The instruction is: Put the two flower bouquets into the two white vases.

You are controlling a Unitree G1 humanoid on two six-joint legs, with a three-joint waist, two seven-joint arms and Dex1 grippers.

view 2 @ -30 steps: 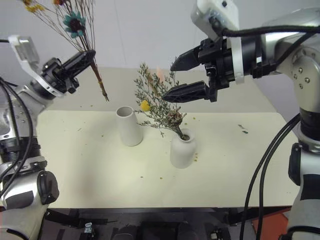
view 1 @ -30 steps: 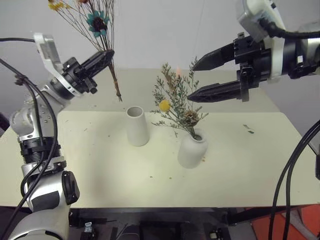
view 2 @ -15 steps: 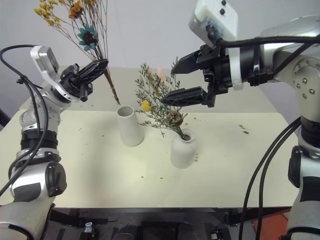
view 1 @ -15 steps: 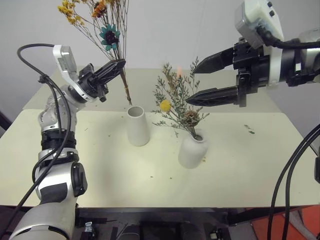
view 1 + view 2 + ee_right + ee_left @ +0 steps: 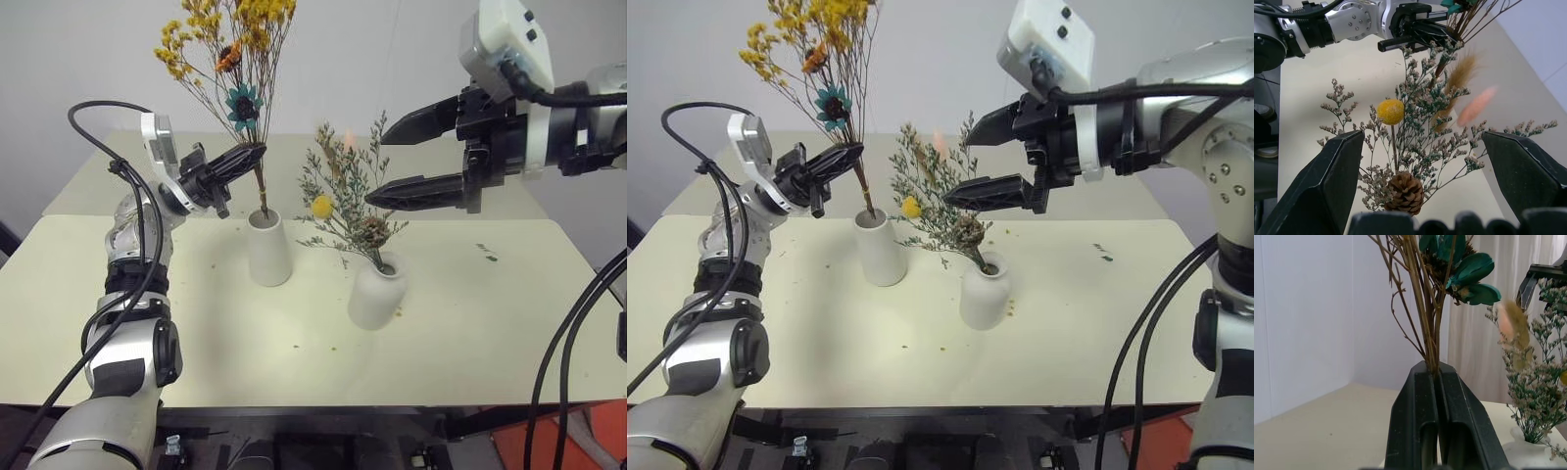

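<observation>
Grey-green bouquet (image 5: pixel 348 201) is seated in squat vase (image 5: pixel 376 292). Yellow bouquet (image 5: pixel 235 59) (clamped by left gripper (image 5: pixel 250 157)) is poised over tall vase (image 5: pixel 268 247), at nine o'clock. Right gripper (image 5: pixel 384 164) is spread wide, empty.

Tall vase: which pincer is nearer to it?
Left. The left pincer, shut on the yellow bouquet, hangs just above the tall vase; the open right pincer is above the squat vase.

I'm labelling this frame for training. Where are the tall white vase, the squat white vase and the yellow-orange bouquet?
tall white vase (image 5: pixel 269 253): left eye view, middle of its wall.
squat white vase (image 5: pixel 375 292): left eye view, rounded body.
yellow-orange bouquet (image 5: pixel 257 12): left eye view, yellow blossoms at top.
</observation>
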